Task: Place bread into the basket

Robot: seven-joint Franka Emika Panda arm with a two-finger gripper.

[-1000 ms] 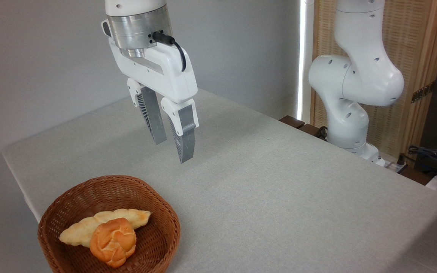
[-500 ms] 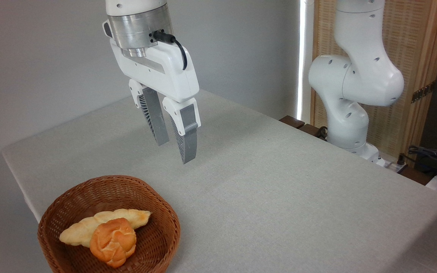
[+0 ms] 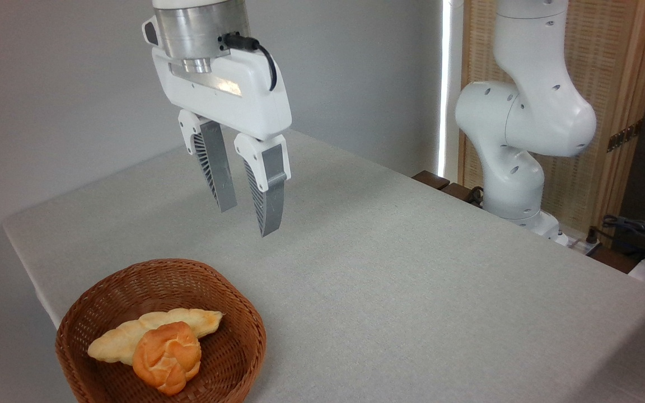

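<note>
The bread (image 3: 167, 356), a small round orange-golden bun with a cracked knotted top, lies inside the basket (image 3: 233, 313), a round brown wicker one at the table's near left corner. It rests against a long pale braided loaf (image 3: 132, 333) in the same basket. My gripper (image 3: 246, 221) hangs in the air well above the table, up and to the right of the basket. Its grey ribbed fingers (image 3: 266, 198) point down, stand apart, and hold nothing.
The grey cloth-covered table (image 3: 412, 280) stretches to the right and back. The arm's white base (image 3: 515, 168) stands at the far right edge, before a wooden slatted screen. Cables and dark devices (image 3: 641, 235) lie beyond the right edge.
The gripper has risen slightly and shifted a little to the left, still open and empty. The bun and loaf have not moved in the basket.
</note>
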